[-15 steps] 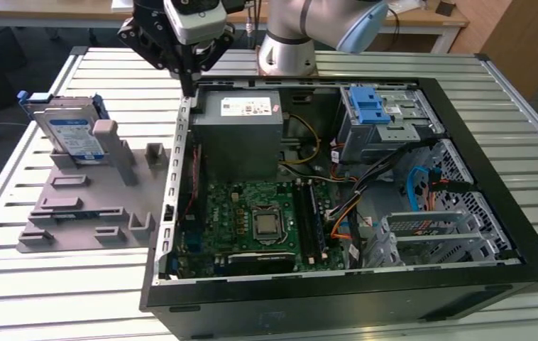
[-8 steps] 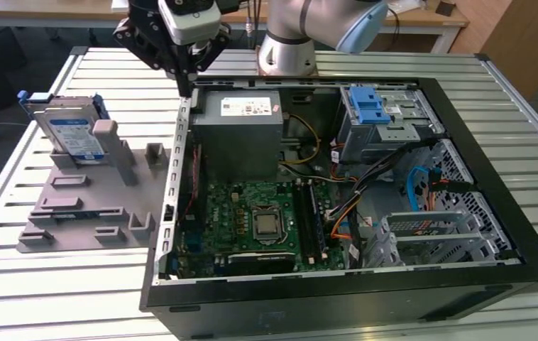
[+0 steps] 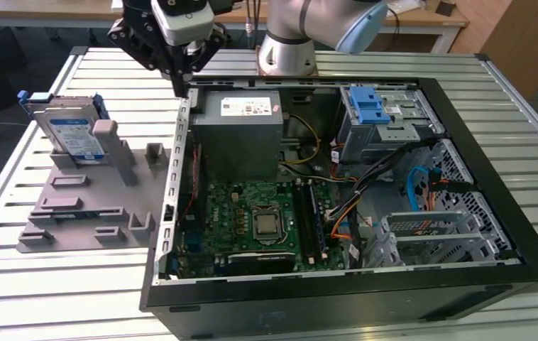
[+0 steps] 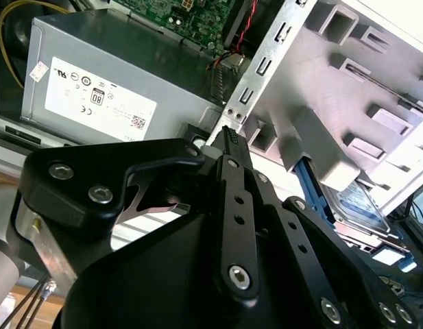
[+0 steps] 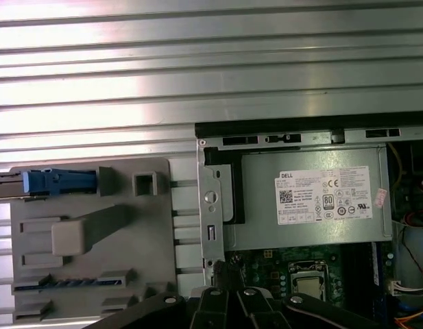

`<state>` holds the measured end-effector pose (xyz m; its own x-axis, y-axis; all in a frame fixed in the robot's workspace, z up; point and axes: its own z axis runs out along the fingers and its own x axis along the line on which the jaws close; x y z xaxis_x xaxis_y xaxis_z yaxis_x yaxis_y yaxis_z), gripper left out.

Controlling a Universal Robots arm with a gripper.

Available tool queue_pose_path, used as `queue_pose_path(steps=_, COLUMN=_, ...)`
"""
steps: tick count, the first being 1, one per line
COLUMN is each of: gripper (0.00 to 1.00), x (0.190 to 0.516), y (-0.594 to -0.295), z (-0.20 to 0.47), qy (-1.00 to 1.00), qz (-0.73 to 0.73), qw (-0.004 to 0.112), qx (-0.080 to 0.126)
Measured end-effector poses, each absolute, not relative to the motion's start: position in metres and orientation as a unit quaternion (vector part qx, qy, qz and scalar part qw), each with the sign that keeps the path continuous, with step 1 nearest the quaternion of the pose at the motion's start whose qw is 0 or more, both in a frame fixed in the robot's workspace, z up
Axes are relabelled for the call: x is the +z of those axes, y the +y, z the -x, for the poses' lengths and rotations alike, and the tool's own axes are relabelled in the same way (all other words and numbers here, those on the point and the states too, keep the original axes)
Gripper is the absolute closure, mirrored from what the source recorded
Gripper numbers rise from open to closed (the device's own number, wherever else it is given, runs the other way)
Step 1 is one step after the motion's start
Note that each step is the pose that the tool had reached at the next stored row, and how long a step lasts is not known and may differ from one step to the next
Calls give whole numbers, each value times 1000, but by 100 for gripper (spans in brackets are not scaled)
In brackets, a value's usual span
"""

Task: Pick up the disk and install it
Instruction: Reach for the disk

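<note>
Spotted one disk (image 3: 68,131) upright in one grey holder (image 3: 89,206) near the claw (image 3: 183,89), pinched narrow and empty, one open PC case (image 3: 345,298) below, slatted metal table (image 3: 61,298) underneath.

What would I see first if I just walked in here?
The big open computer case in the middle, its green motherboard showing. At the exterior view's left, the disk stands upright in a grey holder, and the black tool hangs over the case wall on that side.

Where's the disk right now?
The disk stands on edge in the grey holder on the exterior view's left, outside the case.
</note>
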<state>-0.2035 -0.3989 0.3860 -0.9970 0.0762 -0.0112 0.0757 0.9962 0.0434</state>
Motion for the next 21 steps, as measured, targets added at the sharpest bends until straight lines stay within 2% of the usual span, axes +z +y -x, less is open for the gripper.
queue_pose_path(steps=21, gripper=89, x=384, y=-399, z=218, qy=999, qz=-38, qw=4, qx=21)
